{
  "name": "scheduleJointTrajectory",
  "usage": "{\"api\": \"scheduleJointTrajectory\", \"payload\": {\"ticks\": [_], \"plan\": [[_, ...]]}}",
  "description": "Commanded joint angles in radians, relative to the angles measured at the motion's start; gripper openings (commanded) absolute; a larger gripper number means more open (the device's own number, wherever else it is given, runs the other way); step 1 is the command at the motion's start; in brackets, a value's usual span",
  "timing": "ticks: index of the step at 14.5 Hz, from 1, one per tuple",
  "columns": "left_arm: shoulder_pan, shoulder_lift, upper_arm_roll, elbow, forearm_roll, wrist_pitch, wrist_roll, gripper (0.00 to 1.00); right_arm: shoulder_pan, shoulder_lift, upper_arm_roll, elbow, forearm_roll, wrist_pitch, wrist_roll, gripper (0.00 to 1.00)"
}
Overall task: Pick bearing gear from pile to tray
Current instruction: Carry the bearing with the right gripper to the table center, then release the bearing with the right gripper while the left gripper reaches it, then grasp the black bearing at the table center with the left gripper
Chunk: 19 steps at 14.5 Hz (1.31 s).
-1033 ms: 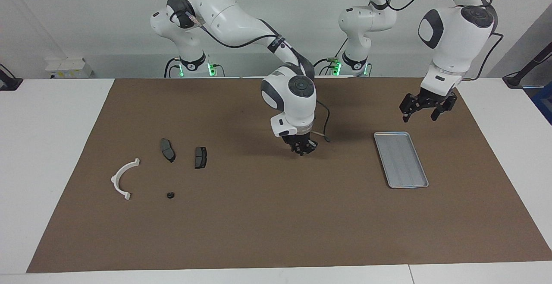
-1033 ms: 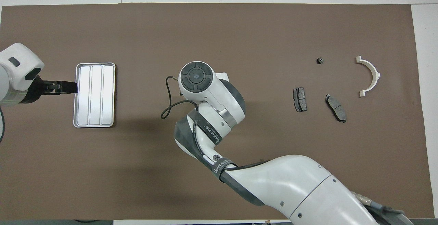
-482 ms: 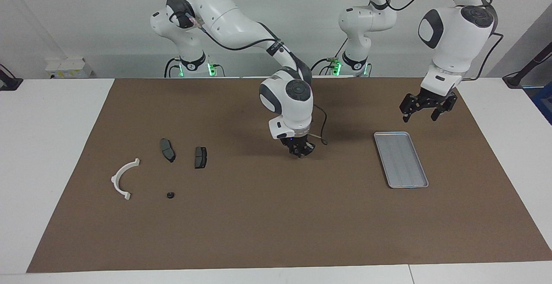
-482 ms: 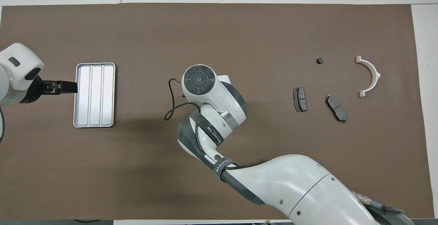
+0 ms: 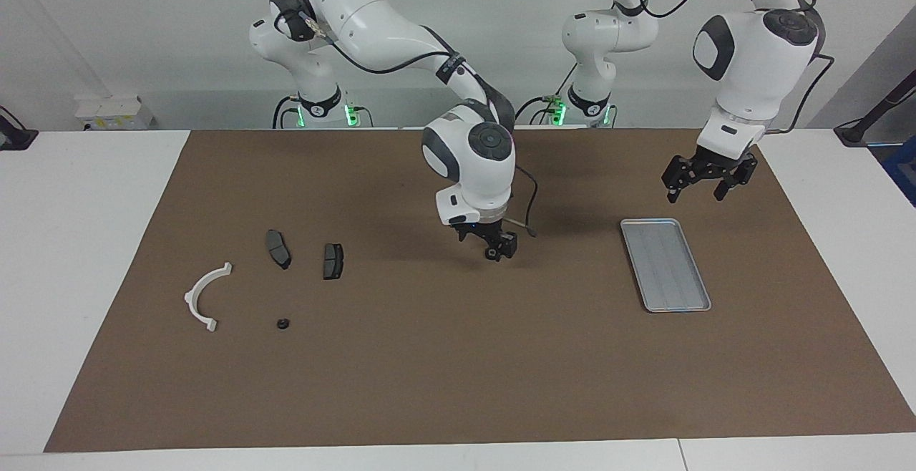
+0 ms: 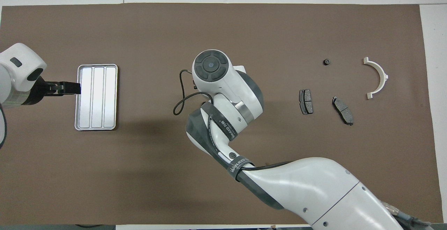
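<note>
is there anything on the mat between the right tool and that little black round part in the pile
Nothing visible. The right tool hangs over bare mat mid-table; the small black round part lies toward the right arm's end. The brake pads sit nearer the robots than it.

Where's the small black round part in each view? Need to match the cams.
Facing view: small black round part, low toward the view's left, just beside the white half-ring bracket.
Overhead view: same part, upper right, beside the bracket.
Shared landmark: the white half-ring bracket.
</note>
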Motion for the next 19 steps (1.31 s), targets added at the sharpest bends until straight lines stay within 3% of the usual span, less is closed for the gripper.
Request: {"api": "scheduleJointTrajectory", "payload": {"ticks": [1, 4, 8, 10, 13, 19], "plan": [[-0.097, 0.036, 0.003, 0.061, -0.01, 0.0, -0.172, 1.0, -0.134, -0.08, 0.014, -0.004, -0.008, -0.084, -0.235, 1.0], [-0.276, 0.078, 0.005, 0.122, -0.01, -0.003, -0.397, 1.0, -0.276, -0.117, 0.013, -0.004, -0.013, -0.133, -0.526, 1.0], [-0.462, 0.213, 0.006, 0.204, -0.002, 0.007, -0.556, 1.0, -0.46, -0.117, 0.011, -0.024, -0.016, -0.121, -0.766, 1.0], [-0.52, 0.245, 0.005, 0.195, 0.001, 0.027, -0.583, 1.0, -0.51, -0.113, 0.011, -0.046, -0.057, -0.111, -0.785, 1.0], [-0.6, 0.357, 0.006, 0.201, 0.022, 0.095, -0.657, 1.0, -0.543, -0.065, 0.01, -0.066, -0.111, -0.034, -0.783, 1.0], [-0.608, 0.454, 0.006, 0.184, 0.055, 0.179, -0.654, 1.0, -0.571, 0.047, 0.01, -0.064, -0.172, 0.099, -0.717, 1.0]]}}
